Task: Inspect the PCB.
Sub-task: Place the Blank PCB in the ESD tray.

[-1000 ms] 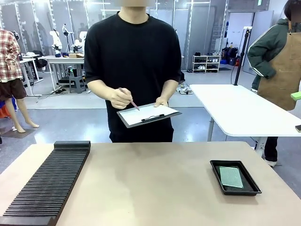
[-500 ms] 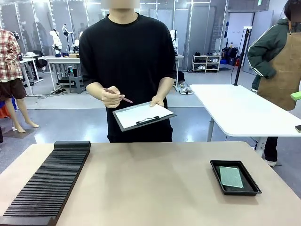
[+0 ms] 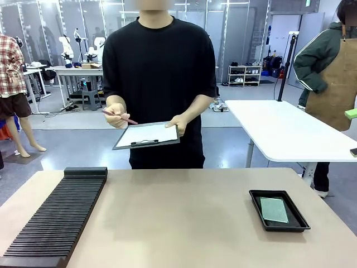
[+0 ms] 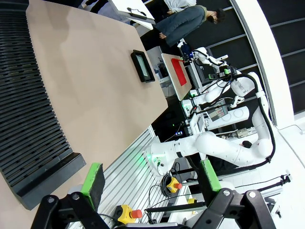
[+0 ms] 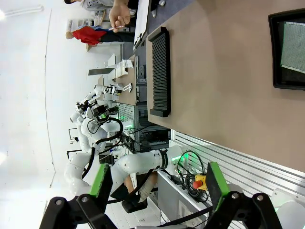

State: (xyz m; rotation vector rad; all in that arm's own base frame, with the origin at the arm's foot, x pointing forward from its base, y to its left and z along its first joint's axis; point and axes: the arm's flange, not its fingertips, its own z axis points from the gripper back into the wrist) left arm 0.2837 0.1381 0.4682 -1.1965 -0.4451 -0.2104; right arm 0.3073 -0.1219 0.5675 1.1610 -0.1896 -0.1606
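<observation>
While the person stands at the far side of the table (image 3: 184,223), the PCB (image 3: 274,209) lies flat in the black tray (image 3: 279,210) on the right part of the table, nearer the near edge than the far one. Board is green and rectangular. Long axis runs near-to-far, same as the tray's long side, skewed a little so the far end leans left. It sits inside the tray rim, with dark tray floor showing round it. No print or markings on the board can be read at this size.

Right wrist view: PCB (image 5: 293,46) and tray (image 5: 286,50) at the upper right edge, partly cut off. Right gripper (image 5: 156,184) has its jaws wide apart, green pads (image 5: 100,183) clear, nothing between them, off the table edge. Left gripper (image 4: 150,179) is the same: jaws spread, nothing held, also beyond the table edge, near the end of the slotted rack.

Black slotted rack (image 3: 58,215) takes up the left side of the table, running near-to-far, well apart from the tray. Bare tabletop between them.

Person holds a grey clipboard (image 3: 146,136) with white paper in one hand (image 3: 177,123), and a thin reddish pen (image 3: 120,116) in the other hand (image 3: 115,114), pen tip just above the clipboard's left corner. Whether there is writing on the paper, I cannot tell.

A second person in a tan apron (image 3: 334,84) stands at a white table (image 3: 290,131) far right. No brand text or labels are readable.
</observation>
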